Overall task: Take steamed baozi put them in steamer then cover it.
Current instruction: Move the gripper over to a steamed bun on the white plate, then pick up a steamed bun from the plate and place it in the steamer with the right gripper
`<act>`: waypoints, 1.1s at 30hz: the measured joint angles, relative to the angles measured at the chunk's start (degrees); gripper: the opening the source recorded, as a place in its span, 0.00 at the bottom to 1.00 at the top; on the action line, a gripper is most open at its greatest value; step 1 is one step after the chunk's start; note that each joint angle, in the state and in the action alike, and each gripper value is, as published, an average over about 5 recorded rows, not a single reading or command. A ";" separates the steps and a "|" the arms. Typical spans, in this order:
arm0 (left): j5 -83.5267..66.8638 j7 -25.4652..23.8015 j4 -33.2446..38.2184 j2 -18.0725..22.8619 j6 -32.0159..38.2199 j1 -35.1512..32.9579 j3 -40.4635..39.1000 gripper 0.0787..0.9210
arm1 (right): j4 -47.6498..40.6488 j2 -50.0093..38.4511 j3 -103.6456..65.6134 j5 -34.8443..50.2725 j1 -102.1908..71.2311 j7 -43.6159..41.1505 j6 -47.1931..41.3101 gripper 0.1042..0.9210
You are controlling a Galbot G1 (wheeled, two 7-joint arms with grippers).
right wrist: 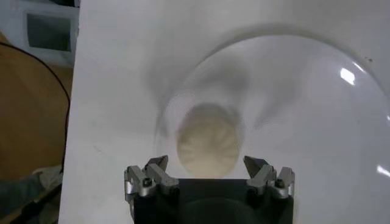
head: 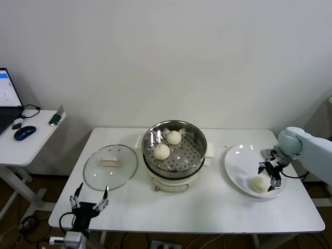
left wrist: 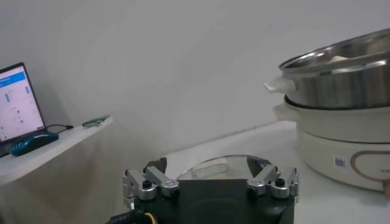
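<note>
Head view shows the round shiny stainless-steel steamer [head: 175, 148] on its white electric base in the middle of the white tabletop [head: 207, 207], uncovered so that buns can go straight in. Two smooth cream-white steamed baozi [head: 162, 151] already sit on its perforated tray, one nearer the back [head: 174, 137], just apart from each other.

The round clear glass cover [head: 110, 167] with its cream-white bar handle lies flat on the tabletop just to the steamer's left. That is within reach of the left hand [head: 89, 202], which waits at the near left edge of the tabletop with its fingers spread and holding nothing. In the left wrist view that left hand [left wrist: 210, 182] looks across the cover's rim toward the steamer [left wrist: 341, 79].

On the steamer's right lies a flat white plate [head: 238, 158] carrying one remaining baozi [head: 258, 184] near its front edge; only three buns show in all. The right hand [head: 271, 176] hovers just beside and above this bun. In the right wrist view the right hand [right wrist: 207, 176] is released, its fingers wide and bracketing the pleated bun [right wrist: 208, 146] without yet touching it. I judge this a descent for the next pick.

Behind stands a plain white wall. To the far left a small white side table [head: 31, 142] holds a laptop [head: 8, 98] and a blue mouse [head: 25, 133].
</note>
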State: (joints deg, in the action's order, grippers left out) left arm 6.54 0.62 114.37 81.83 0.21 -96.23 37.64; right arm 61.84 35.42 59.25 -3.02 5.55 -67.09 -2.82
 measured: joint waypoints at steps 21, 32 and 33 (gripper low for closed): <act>1.75 -0.05 -0.67 -0.04 0.13 -0.26 -0.86 0.88 | -3.54 3.19 -4.79 -3.95 -3.74 0.14 2.07 0.76; 2.15 -0.02 -0.73 0.16 0.17 -0.22 -1.22 0.88 | -2.70 3.27 -2.70 -4.38 0.17 -1.10 5.55 0.72; 2.19 -0.02 -0.70 0.16 0.17 -0.21 -1.27 0.88 | -2.48 3.44 -2.29 -4.60 1.08 -1.36 6.40 0.72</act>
State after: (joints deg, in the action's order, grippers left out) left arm 8.73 0.60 113.66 81.99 0.38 -96.44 36.38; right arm 59.36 38.87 56.96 -7.62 6.63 -68.44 3.59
